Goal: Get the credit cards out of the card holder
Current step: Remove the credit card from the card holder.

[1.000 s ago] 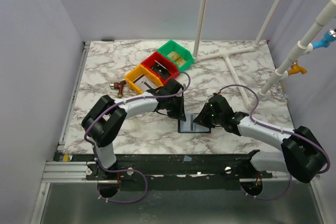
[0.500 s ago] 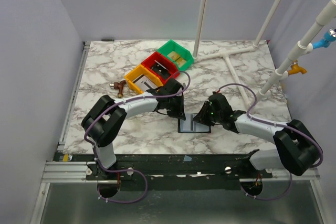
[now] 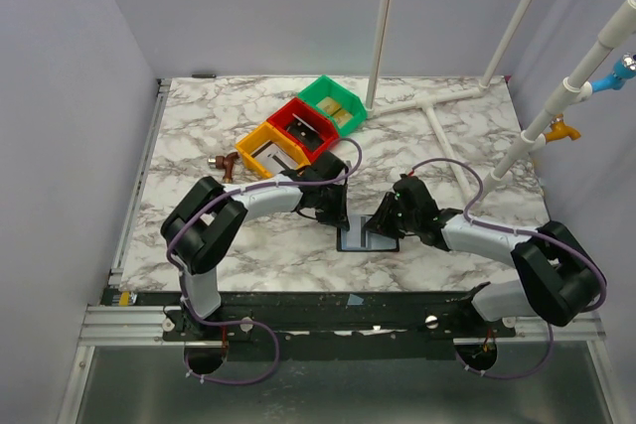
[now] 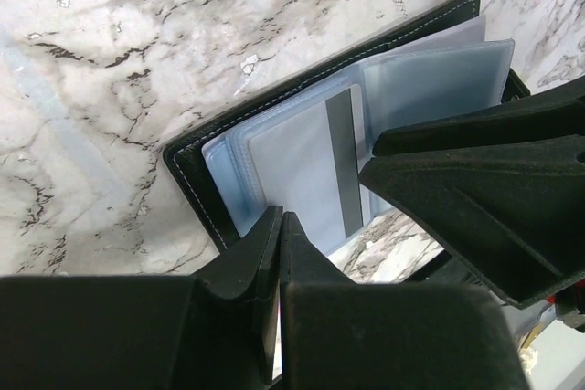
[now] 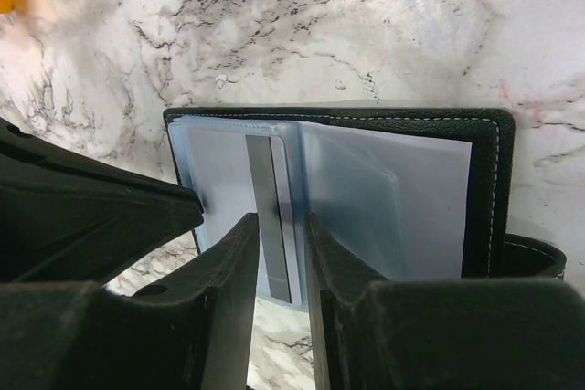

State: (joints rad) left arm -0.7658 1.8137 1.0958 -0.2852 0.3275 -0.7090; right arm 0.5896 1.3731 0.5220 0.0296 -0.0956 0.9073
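left gripper (image 4: 279,222) has just closed fully at the card holder (image 4: 196,185) edge, right gripper (image 5: 281,222) slightly parted over the striped card (image 5: 268,180), which is still sleeved.

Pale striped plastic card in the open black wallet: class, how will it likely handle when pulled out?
The pale plastic card with the dark stripe lies flat with straight edges, so it is probably stiff and light. It looks smooth, tucked among clear plastic sleeves of the open black wallet, so it may slide out readily.
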